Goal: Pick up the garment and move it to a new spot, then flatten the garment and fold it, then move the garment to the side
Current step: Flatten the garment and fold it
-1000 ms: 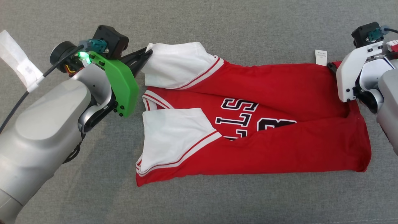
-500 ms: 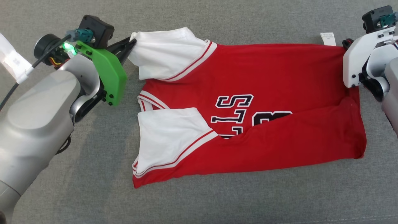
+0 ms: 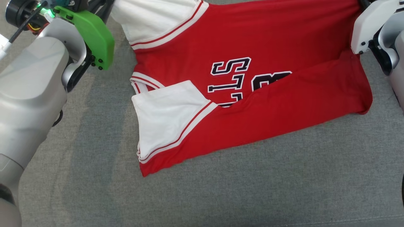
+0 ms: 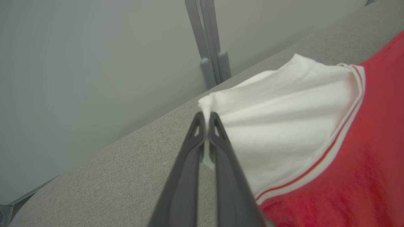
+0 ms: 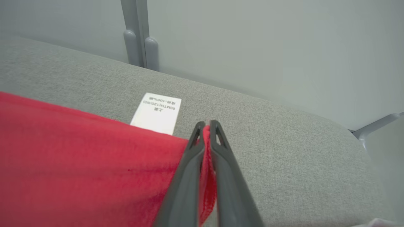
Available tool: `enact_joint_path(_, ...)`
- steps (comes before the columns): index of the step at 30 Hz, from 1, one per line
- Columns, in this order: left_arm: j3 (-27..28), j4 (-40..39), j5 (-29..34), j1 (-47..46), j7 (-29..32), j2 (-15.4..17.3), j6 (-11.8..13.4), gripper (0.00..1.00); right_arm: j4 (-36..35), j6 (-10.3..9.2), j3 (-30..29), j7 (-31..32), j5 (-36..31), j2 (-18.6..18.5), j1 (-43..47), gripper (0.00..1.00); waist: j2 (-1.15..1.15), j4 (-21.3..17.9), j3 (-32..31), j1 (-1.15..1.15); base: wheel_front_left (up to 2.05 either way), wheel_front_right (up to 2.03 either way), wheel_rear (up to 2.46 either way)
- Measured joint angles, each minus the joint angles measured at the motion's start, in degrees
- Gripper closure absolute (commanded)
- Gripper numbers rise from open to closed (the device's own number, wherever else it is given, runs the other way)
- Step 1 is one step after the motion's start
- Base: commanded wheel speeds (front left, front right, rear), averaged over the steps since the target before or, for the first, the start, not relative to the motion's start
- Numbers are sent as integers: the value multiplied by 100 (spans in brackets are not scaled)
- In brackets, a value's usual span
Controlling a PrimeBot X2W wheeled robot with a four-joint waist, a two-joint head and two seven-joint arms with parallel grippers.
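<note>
The garment is a red jersey with white sleeves and black lettering, lying on the grey cloth surface with its far edge raised. In the left wrist view my left gripper is shut on the edge of a white sleeve. My right gripper is shut on the red hem corner, next to a white care label. In the head view the left gripper is at the top left, and the right arm's white wrist housing covers the hem corner at the top right.
Behind the surface's far edge stands a pale grey wall with a grey metal post. A stitched seam runs along the surface's near edge. Wide grey cloth lies free in front of the jersey.
My right gripper has shut on the hem corner. Both grippers have moved away from me, the right one also up, drawing the jersey's far edge with them; the near edge has slid a little farther off.
</note>
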Motion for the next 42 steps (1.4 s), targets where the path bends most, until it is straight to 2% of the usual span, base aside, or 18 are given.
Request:
enact_joint_path(5,-75,299,10,1,-255,-176,-62,100,311,0,-127,-474,-78,149,-6,100,0,17,-76,0,0,0,0)
enact_joint_path(9,-191,321,-2,225,-359,-164,-138,100,402,0,-209,-760,-1,164,169,100,0,35,-223,0,0,0,0)
enact_joint_path(14,-424,33,110,497,-555,98,-164,100,371,0,-308,-926,285,172,611,100,0,57,-471,0,0,0,0)
enact_joint_path(20,-499,-625,5,1011,-519,445,-155,100,189,0,-442,-1042,600,130,1136,100,0,83,-776,-1,0,0,0)
enact_joint_path(26,-660,-1760,9,1630,-149,961,102,100,-43,0,-438,-1070,846,92,1777,100,0,117,-1104,0,0,0,0)
enact_joint_path(34,-840,-3387,166,2532,704,1634,455,100,-207,0,-349,-1023,1101,-23,2430,100,0,162,-1476,0,0,0,0)
enact_joint_path(38,-865,-3918,146,2877,1122,1863,501,100,-292,0,-235,-771,1241,-53,2660,100,0,171,-1608,-1,0,0,0)
enact_joint_path(42,-882,-4244,93,3179,1367,1944,543,100,-424,0,-62,-402,1418,-53,2902,100,0,156,-1694,0,0,0,0)
